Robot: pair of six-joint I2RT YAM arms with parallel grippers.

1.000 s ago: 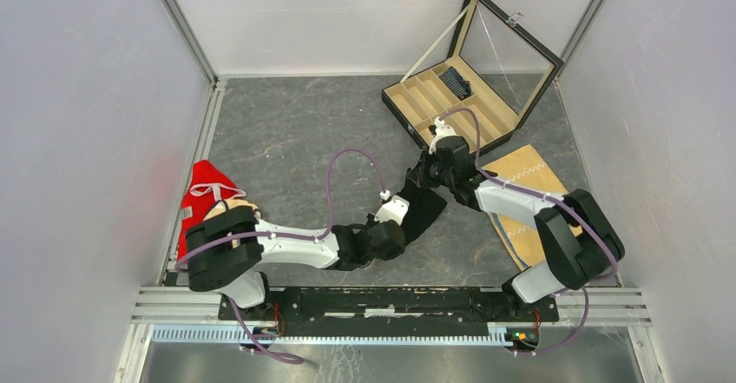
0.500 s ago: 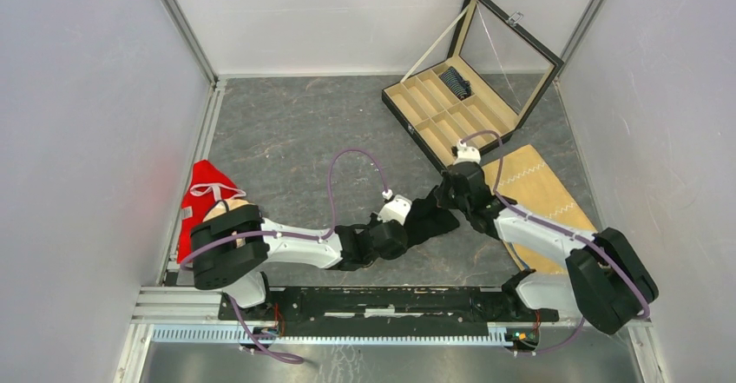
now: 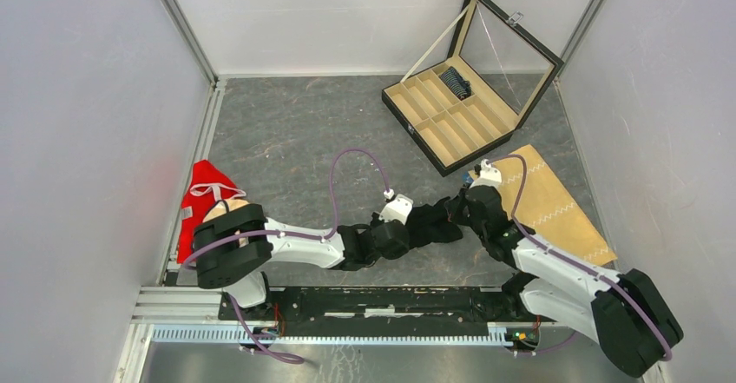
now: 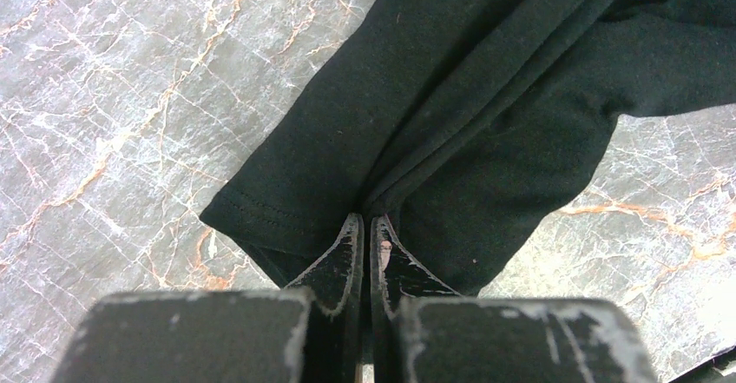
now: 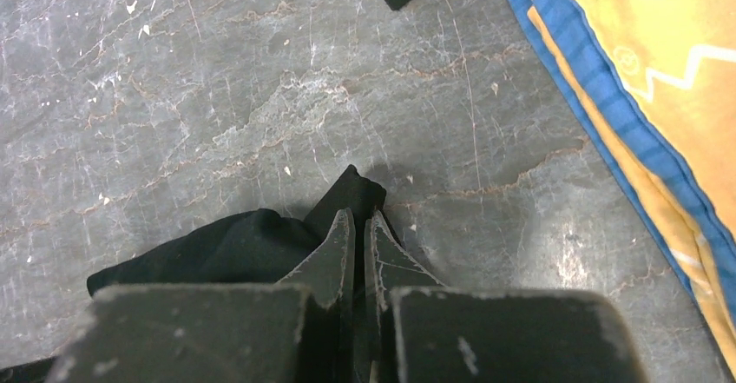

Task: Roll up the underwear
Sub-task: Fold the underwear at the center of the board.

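The plain black underwear (image 3: 431, 224) lies stretched between my two grippers on the grey table. My left gripper (image 3: 397, 223) is shut on its left end; in the left wrist view the fabric (image 4: 451, 114) bunches into folds at the closed gripper (image 4: 365, 220). My right gripper (image 3: 462, 214) is shut on the right end; in the right wrist view a black corner (image 5: 351, 194) pokes past the closed gripper (image 5: 360, 216). The dark striped underwear (image 3: 454, 81) sits rolled in a compartment of the open box.
An open black box (image 3: 460, 109) with tan compartments and a raised glass lid stands at the back right. A tan cloth with white zigzag stitching (image 3: 547, 201) lies right of my right gripper; it also shows in the right wrist view (image 5: 668, 79). A red garment (image 3: 204, 194) lies at the far left.
My right gripper has pulled its end of the black underwear down and right, away from the box. The fabric now lies nearly level between the grippers. The left gripper barely moved.
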